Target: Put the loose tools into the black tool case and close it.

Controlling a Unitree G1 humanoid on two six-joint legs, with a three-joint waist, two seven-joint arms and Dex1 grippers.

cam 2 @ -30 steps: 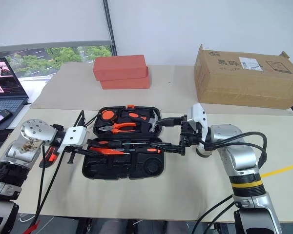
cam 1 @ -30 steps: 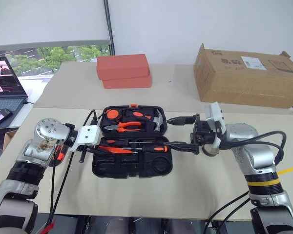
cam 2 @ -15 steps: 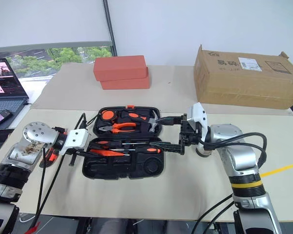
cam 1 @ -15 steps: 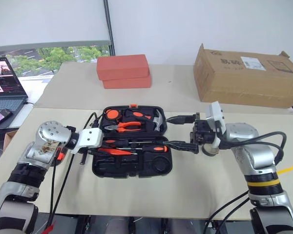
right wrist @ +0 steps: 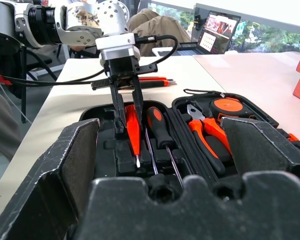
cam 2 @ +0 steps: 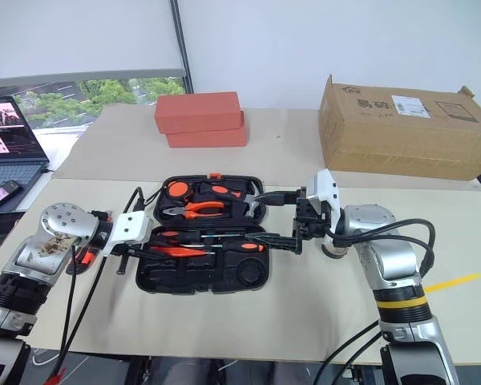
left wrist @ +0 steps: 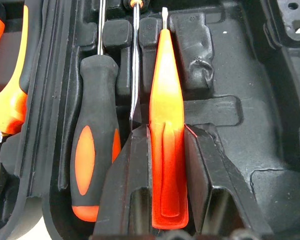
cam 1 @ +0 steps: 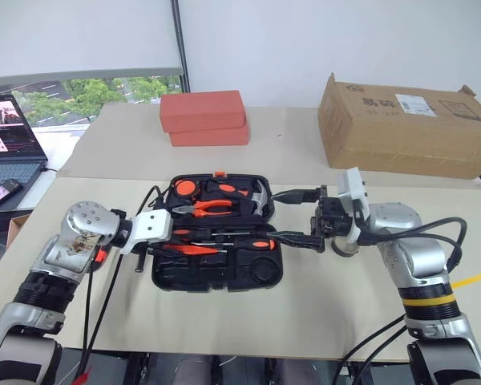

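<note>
The black tool case [cam 1: 256, 273] lies open on the table in front of me. Its far half holds pliers [cam 1: 204, 208], a hammer and a tape measure [right wrist: 227, 106]. My left gripper [left wrist: 166, 137] is shut on the all-orange pointed tool [left wrist: 166, 100], which lies along a slot in the near half, beside an orange-and-black screwdriver [left wrist: 92, 150]. My right gripper [cam 1: 293, 216] hangs open at the case's right edge, pointing at it. More loose tools [right wrist: 152, 80] lie on the table left of the case, under my left arm. A small grey ring [cam 2: 331, 251] sits below my right wrist.
Two red-orange blocks [cam 1: 204, 117] are stacked behind the case. A cardboard box [cam 1: 405, 124] stands at the back right. An open laptop [cam 1: 6, 132] and a phone sit on a side desk to the far left. Cables trail from both wrists.
</note>
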